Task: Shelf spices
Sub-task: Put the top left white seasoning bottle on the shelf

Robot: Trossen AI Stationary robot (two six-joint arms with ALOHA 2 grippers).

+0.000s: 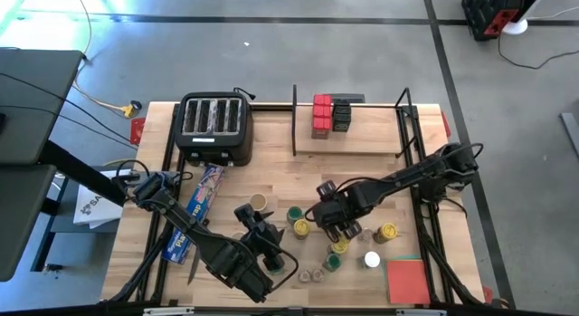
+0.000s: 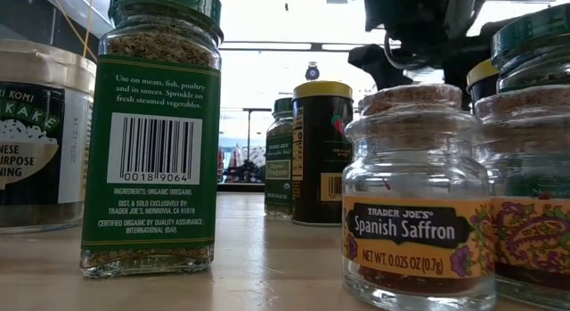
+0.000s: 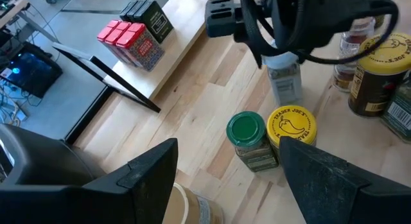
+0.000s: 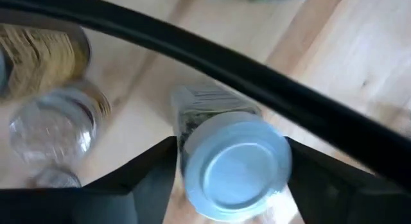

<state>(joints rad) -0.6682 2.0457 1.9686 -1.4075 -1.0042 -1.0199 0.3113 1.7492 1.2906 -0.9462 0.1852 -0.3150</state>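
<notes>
The shelf stands at the table's far side with red tins and black boxes on its board. Several spice jars stand on their bases in a cluster right of the table's middle, among them a green-lidded jar and a yellow-lidded jar. My right gripper points down over this cluster. Its fingers are apart on either side of a clear jar with a pale lid. My left gripper hangs open above the near middle of the table, with nothing between its fingers. My right gripper comes from above, pointing down. One finger stands on each side of the pale lid's rim, close against it. Whether they touch it I cannot tell. The jar's glass body shows below the gripper, about upright.
A black toaster stands at the far left. A long blue box lies beside my left arm. A red pad lies at the near right. A tan-lidded jar stands by my left gripper. Small saffron jars stand near the front edge.
</notes>
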